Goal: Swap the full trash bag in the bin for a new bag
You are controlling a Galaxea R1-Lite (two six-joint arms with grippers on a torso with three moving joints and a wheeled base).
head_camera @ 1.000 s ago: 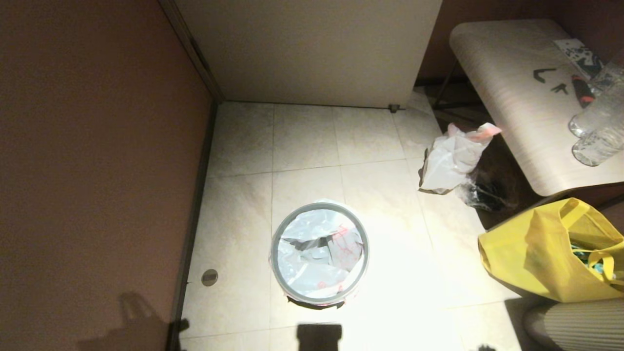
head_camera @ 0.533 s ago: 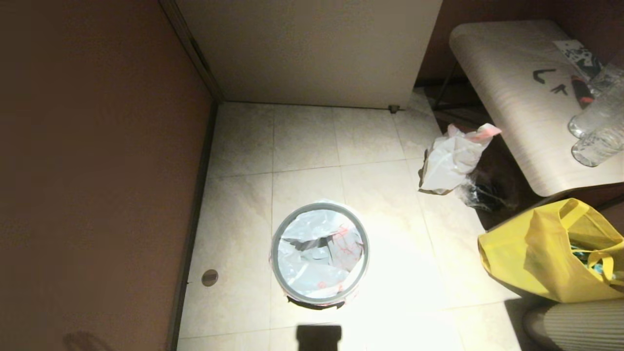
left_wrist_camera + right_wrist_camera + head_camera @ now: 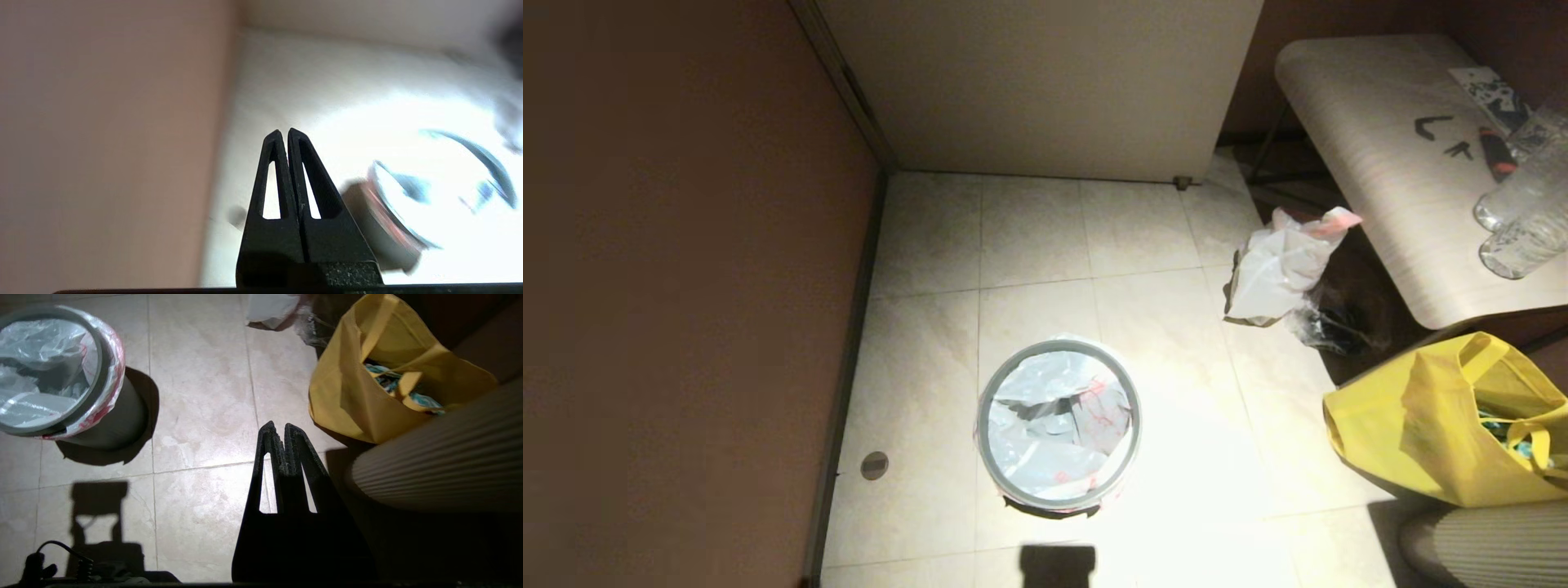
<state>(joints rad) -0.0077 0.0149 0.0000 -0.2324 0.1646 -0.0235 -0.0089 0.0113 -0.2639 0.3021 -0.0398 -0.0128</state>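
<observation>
A corner of a lived-in indoor room, probably a home. The floor [image 3: 1143,245] is laid with pale square tiles, a reddish-brown wall [image 3: 670,269] meets a white panel [image 3: 1045,82], and a small lined wastebasket [image 3: 1058,425] stands on the tiles. A wood-grain table [image 3: 1388,180] carries plastic bottles [image 3: 1523,220]; a yellow tote [image 3: 1445,416] sits beside it.

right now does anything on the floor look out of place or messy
Yes. A whitish bag with a pink-red top edge lies crumpled on the floor beside the table, with a small clear wrinkled bag next to it. The bin stands upright, its liner folded over the rim but rumpled inside. Nothing looks spilled.
</observation>
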